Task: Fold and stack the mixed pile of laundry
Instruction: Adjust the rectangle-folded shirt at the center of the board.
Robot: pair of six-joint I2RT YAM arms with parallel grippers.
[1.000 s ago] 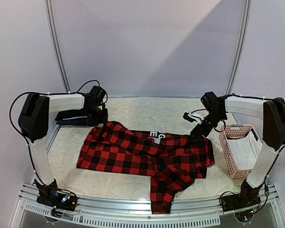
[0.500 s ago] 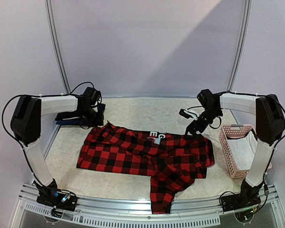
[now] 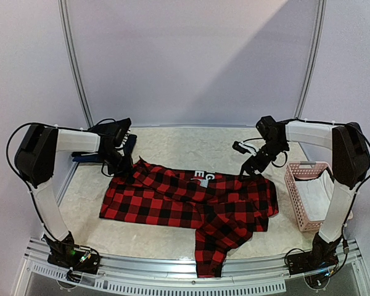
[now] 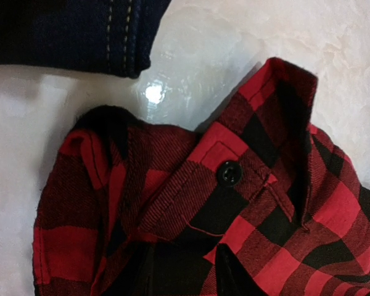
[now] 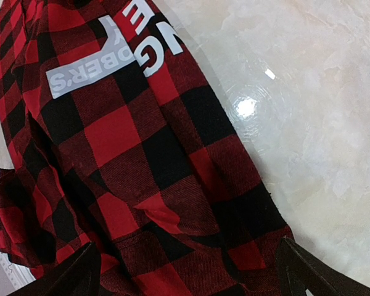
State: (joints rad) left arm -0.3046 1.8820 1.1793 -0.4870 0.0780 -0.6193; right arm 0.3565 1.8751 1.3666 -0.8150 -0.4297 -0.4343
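The red-and-black plaid shirt point(image 3: 172, 200) lies spread across the table, one sleeve hanging over the front edge. White lettering point(image 3: 203, 179) shows near its collar. My left gripper point(image 3: 122, 168) hovers at the shirt's far left corner. In the left wrist view its dark fingertips point(image 4: 234, 271) stand apart over the buttoned cuff point(image 4: 229, 173), nothing pinched; left gripper point(image 4: 185, 277) is open. My right gripper point(image 3: 251, 169) hangs over the far right corner, and in the right wrist view this right gripper point(image 5: 188, 274) spreads wide over plaid cloth point(image 5: 123, 135). Folded navy clothes point(image 3: 98, 155) lie at far left.
A pink slatted basket point(image 3: 296, 203) stands at the right edge with white cloth point(image 3: 320, 194) inside. The navy fold's stitched hem point(image 4: 117, 37) lies just beyond the shirt corner. Bare marbled tabletop point(image 3: 191, 145) stretches behind the shirt.
The left gripper has moved from the navy clothes toward the shirt's far left corner, and its jaws have parted. The right gripper shifted back a little early on, then held still.
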